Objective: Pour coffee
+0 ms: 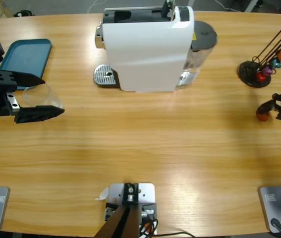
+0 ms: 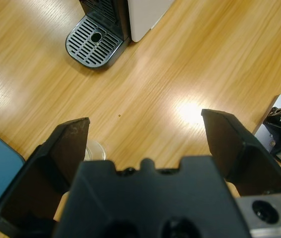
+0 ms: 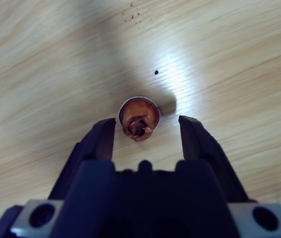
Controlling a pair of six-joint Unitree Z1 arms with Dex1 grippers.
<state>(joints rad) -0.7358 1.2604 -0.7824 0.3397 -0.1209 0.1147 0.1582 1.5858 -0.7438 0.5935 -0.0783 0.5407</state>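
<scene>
Wooden table (image 1: 145, 148): left gripper (image 1: 40, 95) spread above clear glass (image 1: 42, 96); right gripper (image 3: 147, 130) agape, straddling orange capsule (image 3: 139, 118).

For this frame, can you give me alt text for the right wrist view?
The right gripper hangs over the wooden table with its black jaws open on either side of a small shiny orange capsule lying there, its torn foil end facing the camera. A few dark specks dot the wood beyond it.

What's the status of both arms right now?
Left end effector open above clear glass cup. Right end effector open beside orange capsule. No coffee visible. White coffee machine unobstructed.
</scene>
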